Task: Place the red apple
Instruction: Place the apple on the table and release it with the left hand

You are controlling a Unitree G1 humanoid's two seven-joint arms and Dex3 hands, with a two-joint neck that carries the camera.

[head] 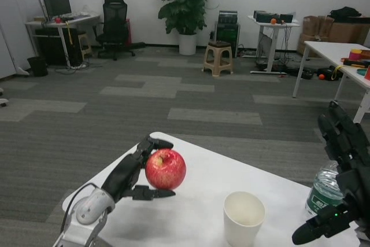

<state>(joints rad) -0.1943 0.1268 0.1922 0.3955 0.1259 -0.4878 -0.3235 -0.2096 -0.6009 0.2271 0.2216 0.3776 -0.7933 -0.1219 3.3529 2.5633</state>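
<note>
Over the left corner of the tabletop (pixel 196 201), the left hand (pixel 134 173) holds the red apple (pixel 165 169) lifted clear of the surface, well in from the far edge. The fingers (pixel 157 143) wrap it from the side: one set curls over the top near the stem, another lies under it and juts out below toward the middle of the tabletop. They are spread about as wide as the fruit itself, so the hold looks like a light cradle rather than a firm clamp (a judgement from how little of the apple they cover).

That is where the risk lies. The apple is round and smooth, and if the hold loosens before it is low enough, it may drop, roll and go over the near or left edge, which is close by. A sweep toward the middle could also clip the white paper cup (pixel 244 217), which stands upright and open near the near edge and would tip easily.

Further right, a clear water bottle with a green label (pixel 325 192) stands by the right edge. The right hand (pixel 341 172) hangs just beside it, holding nothing, its dark fingers loosely spread.
</note>
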